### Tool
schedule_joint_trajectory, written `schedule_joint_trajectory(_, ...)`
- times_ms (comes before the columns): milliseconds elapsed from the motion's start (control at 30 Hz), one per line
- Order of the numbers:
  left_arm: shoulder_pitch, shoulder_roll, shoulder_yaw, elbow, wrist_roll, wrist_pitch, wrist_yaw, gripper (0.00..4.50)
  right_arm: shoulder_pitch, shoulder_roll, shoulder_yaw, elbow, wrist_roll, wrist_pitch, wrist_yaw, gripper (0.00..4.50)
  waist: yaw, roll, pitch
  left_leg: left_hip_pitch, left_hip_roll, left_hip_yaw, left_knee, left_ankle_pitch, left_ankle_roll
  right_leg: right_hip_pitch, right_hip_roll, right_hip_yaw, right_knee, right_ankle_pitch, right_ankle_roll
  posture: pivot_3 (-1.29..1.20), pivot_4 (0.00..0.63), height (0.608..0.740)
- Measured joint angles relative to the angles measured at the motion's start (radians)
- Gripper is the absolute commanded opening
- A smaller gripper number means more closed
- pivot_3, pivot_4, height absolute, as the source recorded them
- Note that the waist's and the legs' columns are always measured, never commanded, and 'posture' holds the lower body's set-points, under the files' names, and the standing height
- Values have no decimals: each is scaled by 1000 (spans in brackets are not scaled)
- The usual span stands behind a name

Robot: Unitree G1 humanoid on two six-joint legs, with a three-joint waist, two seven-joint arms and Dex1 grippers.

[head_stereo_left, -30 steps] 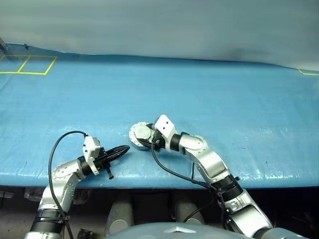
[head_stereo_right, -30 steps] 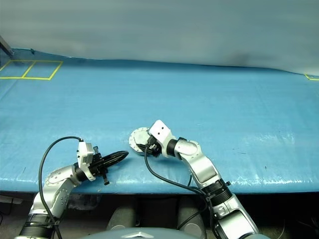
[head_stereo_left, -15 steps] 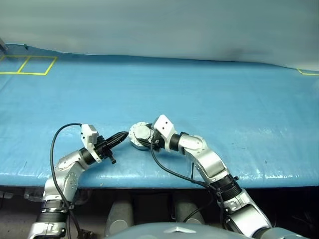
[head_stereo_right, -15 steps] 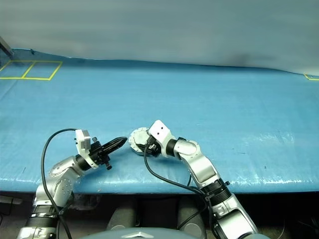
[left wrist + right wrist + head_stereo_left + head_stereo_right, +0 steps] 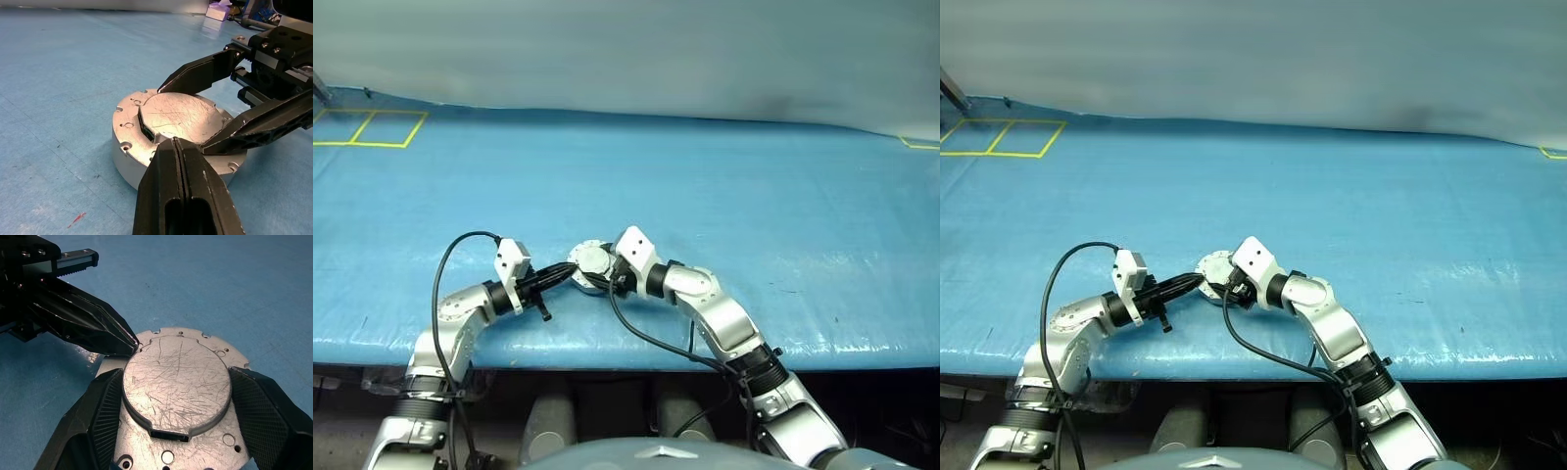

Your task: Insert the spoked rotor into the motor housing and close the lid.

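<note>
The motor housing (image 5: pixel 122 157) lies on the blue table with the lid (image 5: pixel 182 356) closed flat on top, its plain scratched outer face and raised centre circle showing. My right gripper (image 5: pixel 175 378) straddles that raised circle, one finger against each side of it. My left gripper (image 5: pixel 175 143) is shut with nothing in it. It reaches in from the left, and its tip (image 5: pixel 132 345) touches the lid at the edge of the raised circle. In the eye views both grippers meet at the housing (image 5: pixel 587 262). The spoked rotor is hidden.
A blue tarp (image 5: pixel 754 196) covers the table, whose front edge (image 5: pixel 626 351) runs under both arms. Yellow tape squares (image 5: pixel 372 127) mark the far left corner and a yellow mark (image 5: pixel 920 143) the far right. Black cables loop off each wrist.
My left gripper, still shut, has moved from near the table's front edge up and right to the housing, and its tip now touches the lid. The right gripper and housing have stayed put.
</note>
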Motion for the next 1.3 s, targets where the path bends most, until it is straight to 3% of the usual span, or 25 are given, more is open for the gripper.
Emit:
schedule_joint_trajectory(167, 5, -1, -2, -4, 17, -15, 2, 0, 0, 0, -4, -2, 6, 6, 6, 3054, 1, 0, 0, 0, 0, 0, 0, 0, 0, 0, -1, 0, 0, 0, 0, 0, 150, 740)
schedule_joint_trajectory(233, 12, -1, -2, -10, 17, -19, 5, 0, 0, -6, -7, -5, 17, 9, 15, 3793, 2, 0, 0, 0, -1, 0, -1, 0, 0, 0, -1, 0, 0, 0, 0, 0, 150, 740)
schedule_joint_trajectory(333, 21, -1, 0, -20, 18, -20, 8, 0, 1, -14, -8, -21, 6, 16, 2, 4471, 3, 0, 0, 0, -1, 1, -1, 0, 0, 0, -2, 0, -1, 0, 0, 0, 150, 740)
schedule_joint_trajectory(533, 34, -1, 3, -26, 17, -21, 14, 0, 9, -23, -21, -101, -4, 31, -26, 4471, 6, 0, 0, -5, -1, 1, -1, 0, 0, -1, -2, 0, -1, 0, 0, 0, 150, 740)
schedule_joint_trajectory(767, 45, -2, 6, -27, 17, -21, 15, 0, 21, 12, -166, -263, 93, 151, -84, 4471, 11, 0, 0, -6, -1, 1, -2, 0, 0, -1, -2, -1, -1, 0, 0, 0, 150, 740)
schedule_joint_trajectory(1067, 55, -13, 9, -32, 14, -30, 15, 0, 204, 78, -427, -325, 436, 516, -113, 4471, 10, 1, 1, -7, -1, 1, -2, 0, 0, -1, -3, -1, -2, 0, 0, 0, 150, 740)
schedule_joint_trajectory(1300, 74, -20, 10, -44, 9, -46, 4, 0, 217, 194, -630, -274, 719, 666, -179, 4471, 8, 2, 1, -7, -1, 0, -2, 0, 0, -2, -3, -1, -2, 0, 0, 0, 150, 740)
